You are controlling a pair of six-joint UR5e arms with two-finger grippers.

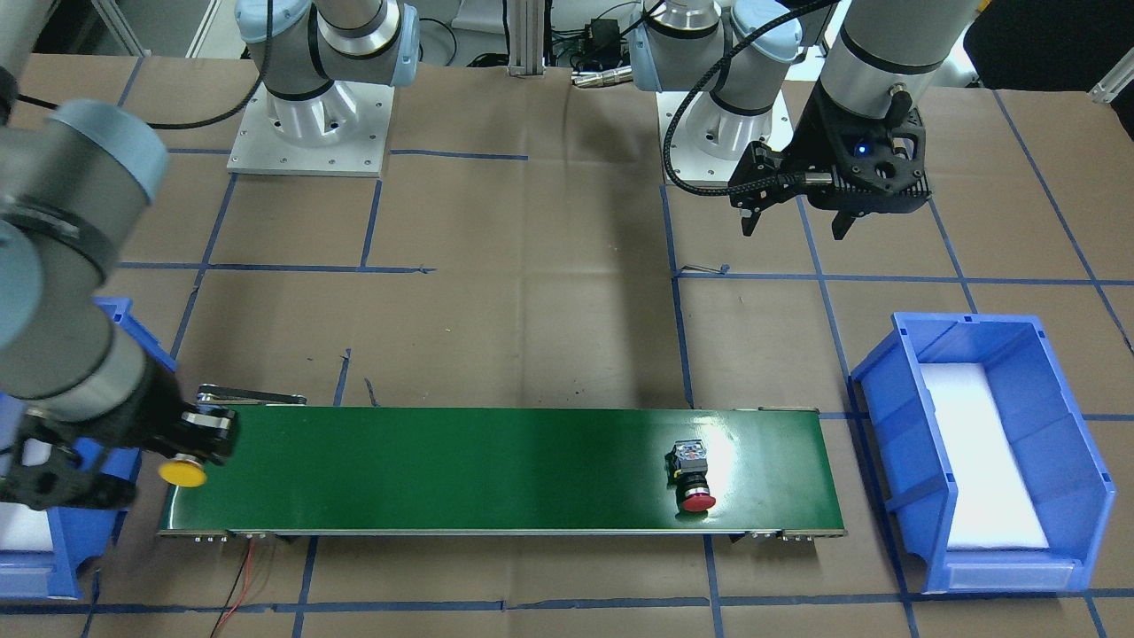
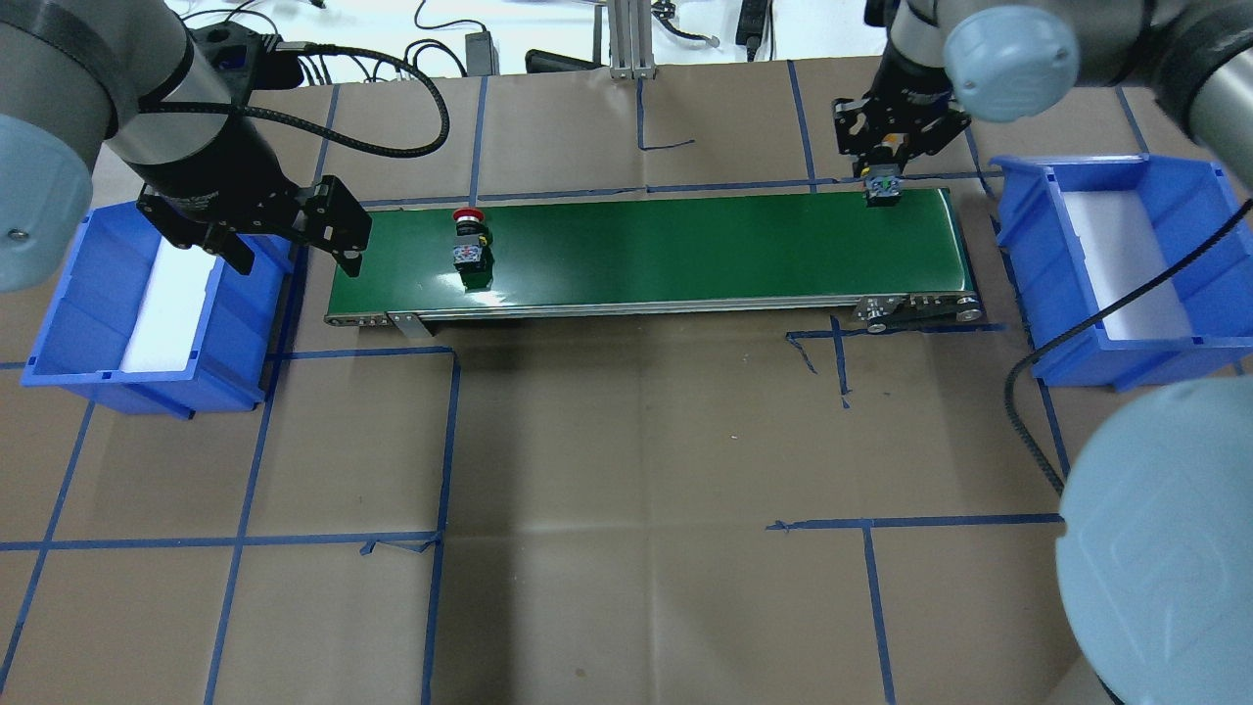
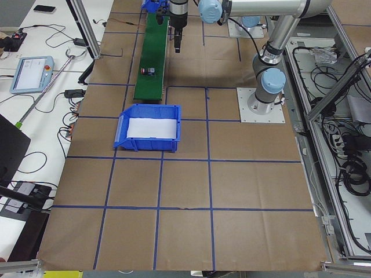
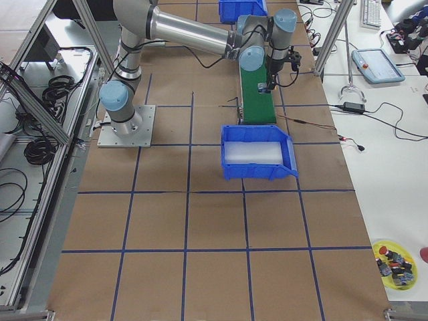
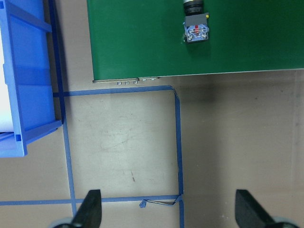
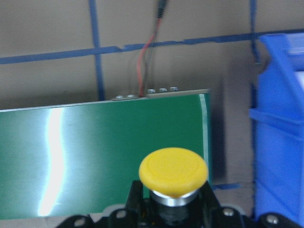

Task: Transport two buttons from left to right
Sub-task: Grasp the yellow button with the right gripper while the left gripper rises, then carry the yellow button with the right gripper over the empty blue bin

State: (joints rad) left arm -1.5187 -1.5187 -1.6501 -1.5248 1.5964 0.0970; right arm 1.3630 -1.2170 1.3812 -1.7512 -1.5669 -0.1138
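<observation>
The red-capped button lies on its side on the green conveyor belt, near the end by my left arm; it also shows in the overhead view and in the left wrist view. My left gripper is open and empty, raised beside that belt end, and its fingers are spread. My right gripper is shut on the yellow-capped button at the belt's other end. The yellow cap shows low in the right wrist view.
A blue bin with a white liner stands past the belt end on my left side. A second blue bin stands past the other end, next to the right gripper. Brown paper with blue tape lines covers the table.
</observation>
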